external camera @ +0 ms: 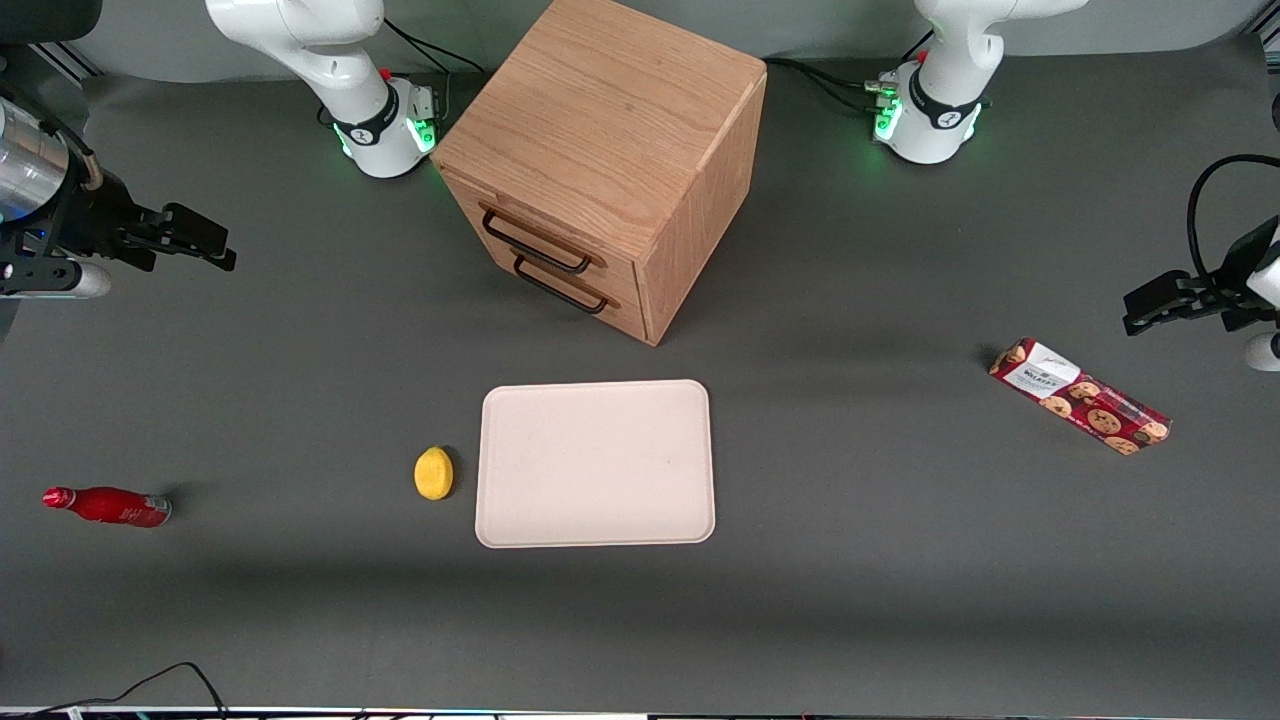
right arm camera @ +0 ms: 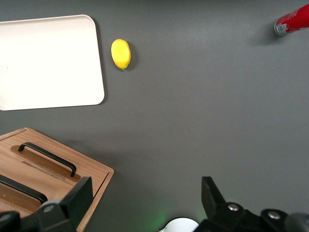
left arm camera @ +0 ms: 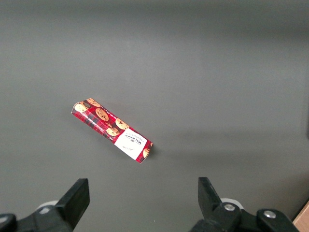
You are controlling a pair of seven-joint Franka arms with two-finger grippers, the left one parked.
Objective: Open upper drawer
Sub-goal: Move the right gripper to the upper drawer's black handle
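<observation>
Gripper [external camera: 205, 245] hung jaws spread at the working arm's end of the table, well apart from the shut upper drawer [external camera: 545, 232]; best approach was square-on to its upper handle [external camera: 535, 243], not the lower one.

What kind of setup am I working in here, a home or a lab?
Likely a lab test bench: a grey table, a lone oak cabinet, and props like a lemon and tray. The gripper hangs open, off toward the working arm's end.

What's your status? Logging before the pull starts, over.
Gripper open, hanging clear toward the working arm's end of the table. Upper drawer shut, handle untouched. Nothing in front of the cabinet; tray and lemon lie nearer the camera.
</observation>
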